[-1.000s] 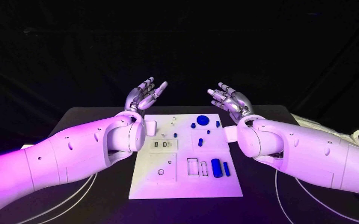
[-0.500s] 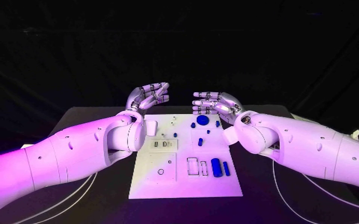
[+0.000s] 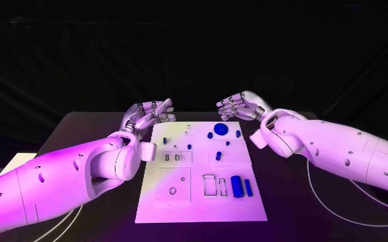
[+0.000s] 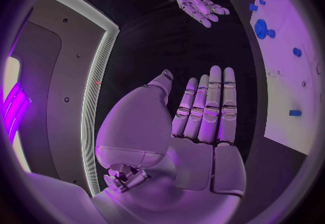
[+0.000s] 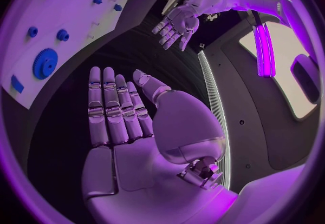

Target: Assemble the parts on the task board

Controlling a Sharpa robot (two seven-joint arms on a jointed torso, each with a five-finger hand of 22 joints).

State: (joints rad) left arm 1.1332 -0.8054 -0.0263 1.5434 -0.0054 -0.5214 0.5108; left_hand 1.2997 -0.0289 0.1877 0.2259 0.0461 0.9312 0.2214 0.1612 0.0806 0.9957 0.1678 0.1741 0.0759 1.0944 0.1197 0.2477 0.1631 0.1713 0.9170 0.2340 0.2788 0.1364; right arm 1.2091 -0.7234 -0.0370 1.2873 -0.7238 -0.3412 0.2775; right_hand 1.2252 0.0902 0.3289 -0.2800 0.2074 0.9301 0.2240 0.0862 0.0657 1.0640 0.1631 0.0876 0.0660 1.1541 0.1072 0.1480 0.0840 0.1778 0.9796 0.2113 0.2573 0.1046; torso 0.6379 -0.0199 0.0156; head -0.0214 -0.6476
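Silver fingers of our left hand [image 3: 146, 113] were partly curled and close together, holding nothing, beyond the far left corner of the task board [image 3: 162, 200]; we judged it was only poised. On the board we counted one gear [image 3: 221, 128], one large cylinder [image 3: 236, 186], one thin bar [image 3: 247, 186]. Our right hand [image 3: 239, 106] hovered likewise, empty, past the far right corner.

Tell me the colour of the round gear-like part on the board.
Blue gear, clearest in the right wrist view.
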